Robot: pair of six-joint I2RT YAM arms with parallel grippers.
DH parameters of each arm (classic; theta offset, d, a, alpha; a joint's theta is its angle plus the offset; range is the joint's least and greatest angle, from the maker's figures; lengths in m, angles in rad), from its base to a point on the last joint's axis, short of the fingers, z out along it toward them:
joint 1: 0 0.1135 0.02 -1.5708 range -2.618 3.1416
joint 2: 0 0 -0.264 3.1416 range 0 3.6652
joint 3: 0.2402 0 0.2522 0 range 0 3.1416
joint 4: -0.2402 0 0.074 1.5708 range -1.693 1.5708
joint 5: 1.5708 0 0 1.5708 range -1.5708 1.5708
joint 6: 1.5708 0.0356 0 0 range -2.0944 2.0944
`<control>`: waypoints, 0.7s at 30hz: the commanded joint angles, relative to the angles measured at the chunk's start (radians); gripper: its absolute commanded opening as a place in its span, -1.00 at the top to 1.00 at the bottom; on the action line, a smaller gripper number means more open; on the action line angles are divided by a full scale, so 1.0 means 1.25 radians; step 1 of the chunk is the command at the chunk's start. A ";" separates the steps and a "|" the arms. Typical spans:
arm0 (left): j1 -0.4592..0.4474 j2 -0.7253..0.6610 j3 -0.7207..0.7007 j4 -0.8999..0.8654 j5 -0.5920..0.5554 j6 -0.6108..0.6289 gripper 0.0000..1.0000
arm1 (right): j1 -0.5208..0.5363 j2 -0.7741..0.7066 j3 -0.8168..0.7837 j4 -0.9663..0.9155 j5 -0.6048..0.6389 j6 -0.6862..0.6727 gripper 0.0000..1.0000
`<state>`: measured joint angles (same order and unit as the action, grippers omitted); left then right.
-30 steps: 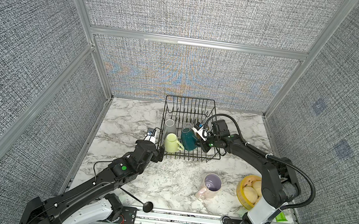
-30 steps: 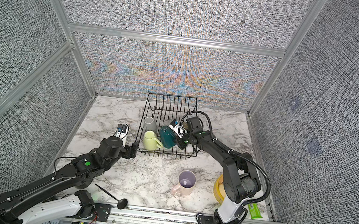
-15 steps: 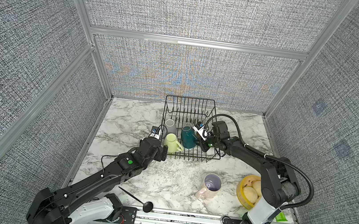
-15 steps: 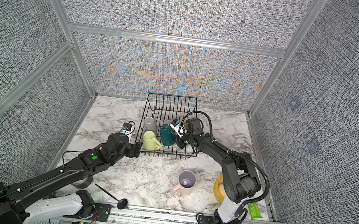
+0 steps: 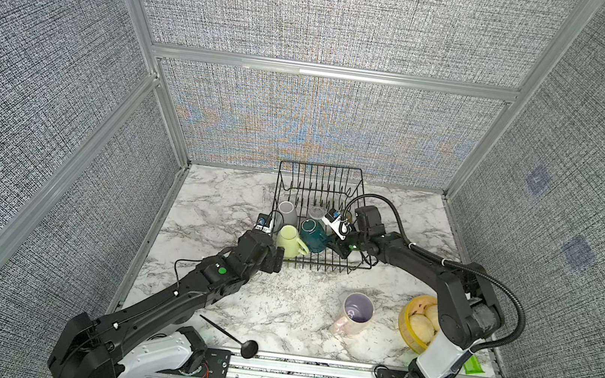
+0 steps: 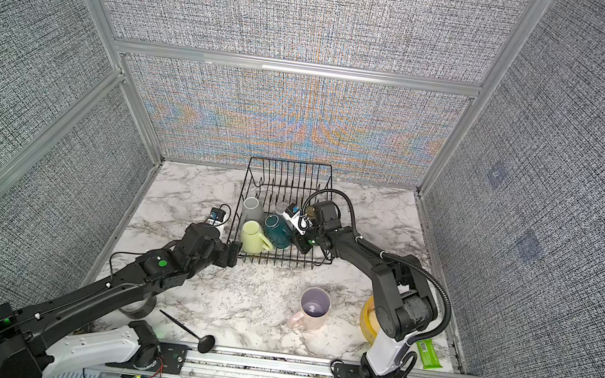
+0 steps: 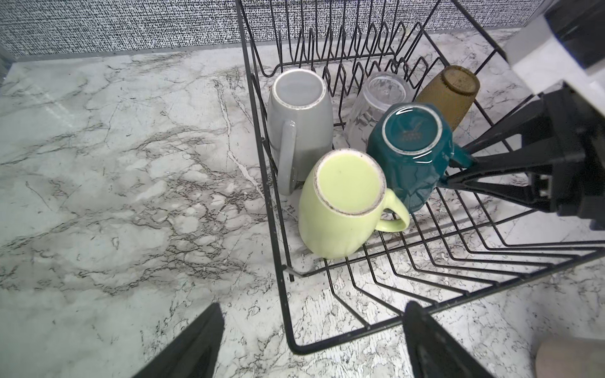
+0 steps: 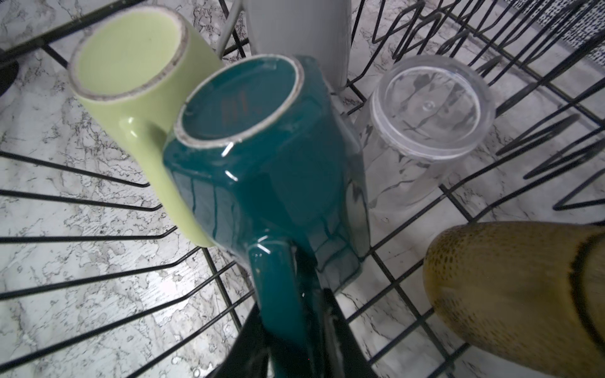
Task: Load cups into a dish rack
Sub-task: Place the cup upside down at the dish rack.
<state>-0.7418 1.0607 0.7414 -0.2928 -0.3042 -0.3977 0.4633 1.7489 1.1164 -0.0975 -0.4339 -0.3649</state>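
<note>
At the near edge of the marble table, one black ladle lies alone. Just beyond it the one pink, lavender-lined ceramic mug stands upright on the table, left of a single yellow round steamer basket of buns. The left end effector, fingers wide apart and empty, has edged right over the past second to the near-left corner of the one black wire dish rack. Inside, five cups sit bottom-up: one pale yellow-green mug and one dark teal mug in front, one grey mug, one clear glass and one amber tumbler behind. The right end effector straddles the dark teal mug's handle, where it was a second ago. Whether it clamps or has let go cannot be told. By the look of it, five of six cups are loaded and only the pink one remains.
</note>
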 commanded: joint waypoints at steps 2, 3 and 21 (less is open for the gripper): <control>0.001 -0.003 0.001 -0.003 0.007 0.004 -0.72 | 0.000 -0.004 0.000 0.005 -0.015 0.000 0.44; 0.002 -0.005 0.000 -0.006 0.001 0.003 -0.72 | 0.000 -0.002 0.003 -0.003 -0.016 0.002 0.45; 0.003 -0.013 -0.012 0.018 0.016 -0.001 -0.72 | 0.006 -0.015 0.009 -0.097 -0.031 0.129 0.64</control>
<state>-0.7387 1.0451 0.7300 -0.2909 -0.3012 -0.3901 0.4675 1.7401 1.1244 -0.1860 -0.4561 -0.2600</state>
